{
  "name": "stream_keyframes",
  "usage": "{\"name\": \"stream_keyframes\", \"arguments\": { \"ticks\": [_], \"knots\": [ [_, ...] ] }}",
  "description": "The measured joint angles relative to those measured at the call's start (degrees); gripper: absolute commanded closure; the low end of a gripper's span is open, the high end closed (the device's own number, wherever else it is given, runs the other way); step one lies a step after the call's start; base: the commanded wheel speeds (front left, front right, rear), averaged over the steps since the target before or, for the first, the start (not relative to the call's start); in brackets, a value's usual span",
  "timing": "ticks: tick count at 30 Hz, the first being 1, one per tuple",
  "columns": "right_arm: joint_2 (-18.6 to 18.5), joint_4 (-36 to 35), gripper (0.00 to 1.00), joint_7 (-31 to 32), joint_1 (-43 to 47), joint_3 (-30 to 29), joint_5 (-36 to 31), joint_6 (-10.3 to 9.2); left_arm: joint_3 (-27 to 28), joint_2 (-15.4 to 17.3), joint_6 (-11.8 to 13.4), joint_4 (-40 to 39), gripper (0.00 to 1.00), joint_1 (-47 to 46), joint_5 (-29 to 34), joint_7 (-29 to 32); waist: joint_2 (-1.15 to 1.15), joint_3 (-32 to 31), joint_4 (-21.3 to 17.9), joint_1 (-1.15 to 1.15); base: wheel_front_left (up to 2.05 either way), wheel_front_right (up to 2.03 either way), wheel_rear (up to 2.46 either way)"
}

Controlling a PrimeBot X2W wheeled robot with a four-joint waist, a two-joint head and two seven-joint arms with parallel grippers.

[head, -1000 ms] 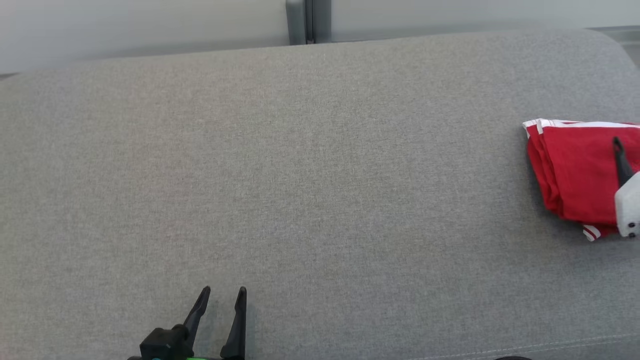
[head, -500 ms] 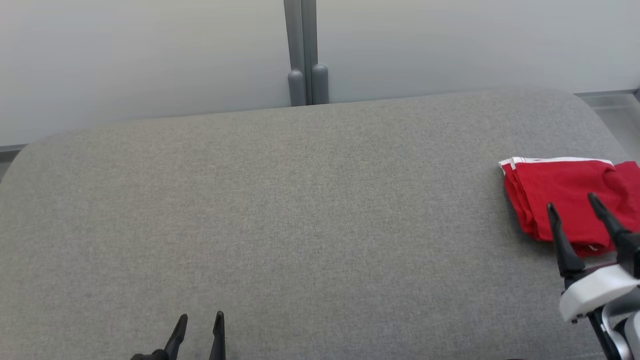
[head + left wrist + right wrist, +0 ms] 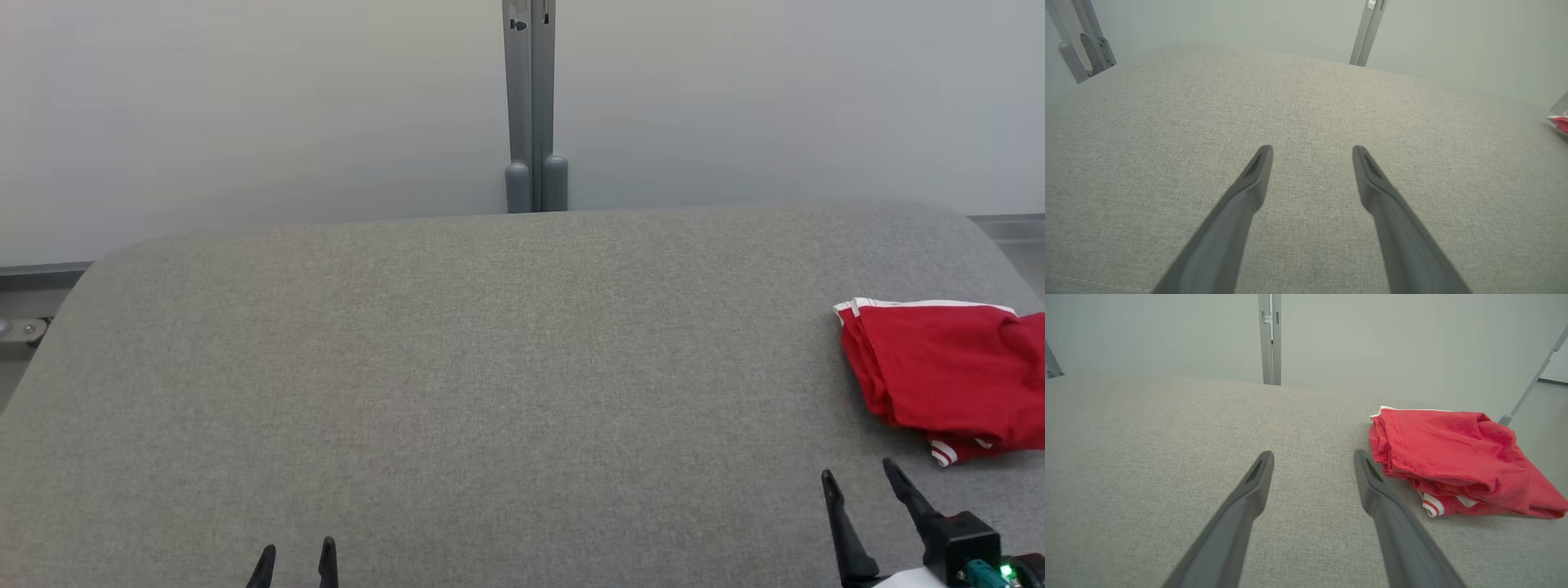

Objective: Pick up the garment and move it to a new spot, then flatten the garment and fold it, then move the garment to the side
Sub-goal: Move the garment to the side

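Observation:
A folded red garment with white trim lies at the right edge of the grey cushioned surface. In the right wrist view the garment sits just right of my fingers, not touched. My right gripper stands open near the front right, a little short of the garment, with nothing between its fingers. At the lower left my left gripper is open and empty, far from the cloth. The left wrist view shows the left gripper over bare fabric, with a sliver of the garment at the far right.
A pale wall with a grey vertical post stands behind the surface. The cushion's rounded back corners fall off to the left and right. A slanted metal leg shows beyond the garment.
The head camera has tilted up, so more wall shows. My right gripper has drawn back off the garment toward the front; the garment stays put. The left gripper has pulled back toward the front too.

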Motion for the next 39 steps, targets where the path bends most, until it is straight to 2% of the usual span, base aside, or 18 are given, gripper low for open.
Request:
{"name": "stream_keyframes", "arguments": {
  "ticks": [5, 17, 25, 39],
  "knots": [
    [3.26, -2.03, 0.00, -0.01, 1.63, -0.30, -4.74, 0.00, 1.21, 0.14, -0.57, 0.52, 0.00, 0.15, 0.34, 0.00, 0.00, -0.66, 0.35, 0.00, 0.00, 0.00, 0.00],
    [6.45, -7.17, 0.00, -0.02, 3.47, -3.87, -8.21, 0.00, 1.66, 0.20, -1.23, 1.00, 0.00, -0.03, 0.48, 0.00, 0.00, -1.45, -0.31, 0.00, 0.00, 0.00, 0.00],
    [7.08, -6.70, 0.00, -0.02, 3.23, -8.27, -9.48, 0.00, 0.94, 0.14, -1.31, 1.35, 0.00, -0.10, 0.31, 0.00, 0.00, -1.60, -1.02, 0.00, 0.00, 0.00, 0.00],
    [7.92, -3.81, 0.00, -0.05, 2.53, -10.68, -10.01, 0.00, -0.05, 0.22, -1.33, 1.37, 0.00, -0.11, -0.46, 0.00, 0.00, -1.75, -1.50, 0.00, 0.00, 0.00, 0.00]
  ]
}}
